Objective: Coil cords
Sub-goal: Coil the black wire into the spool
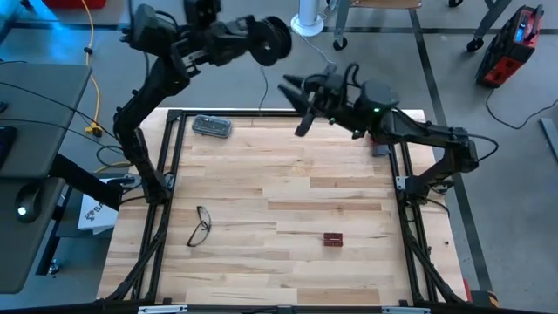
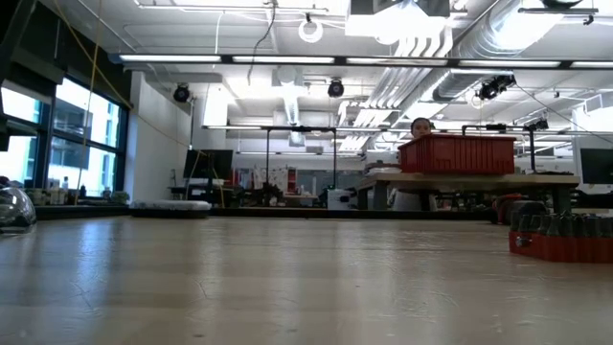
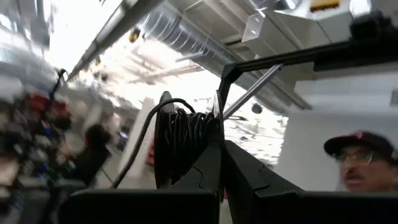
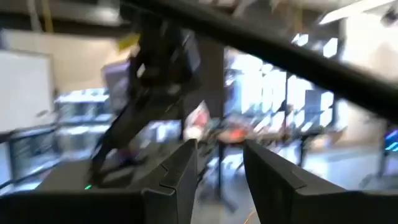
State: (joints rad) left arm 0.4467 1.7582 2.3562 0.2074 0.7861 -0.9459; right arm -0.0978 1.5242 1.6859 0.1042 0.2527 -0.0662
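My left gripper [image 1: 261, 44] is raised high beyond the table's far edge and is shut on the small round black reel [image 1: 273, 38], wound with thin dark wire [image 3: 180, 140]. A loose strand of the wire [image 1: 263, 87] hangs from the reel toward the table's far edge; in the left wrist view it arcs off the reel [image 3: 138, 146]. My right gripper [image 1: 295, 106] is open and empty, also raised near the far edge, just right of the hanging strand and below the reel in the high view. Its fingers stand apart in the right wrist view [image 4: 221, 171]. My left gripper holds the reel by its rim on one side [image 3: 214, 134], pinched between the two fingers [image 3: 205, 168]. The reel is lifted clear of the table, standing on edge beside the fingers, with the wound wire showing between its flanges. The exact place of contact is hidden by the fingers.
Black-framed eyeglasses [image 1: 200, 225] lie at the table's near left, a small red block [image 1: 333, 238] near the front centre, a clear case [image 1: 212, 126] at the far left. A yellow cable [image 1: 91, 87] runs off the table's left. People show in the room [image 3: 357, 158].
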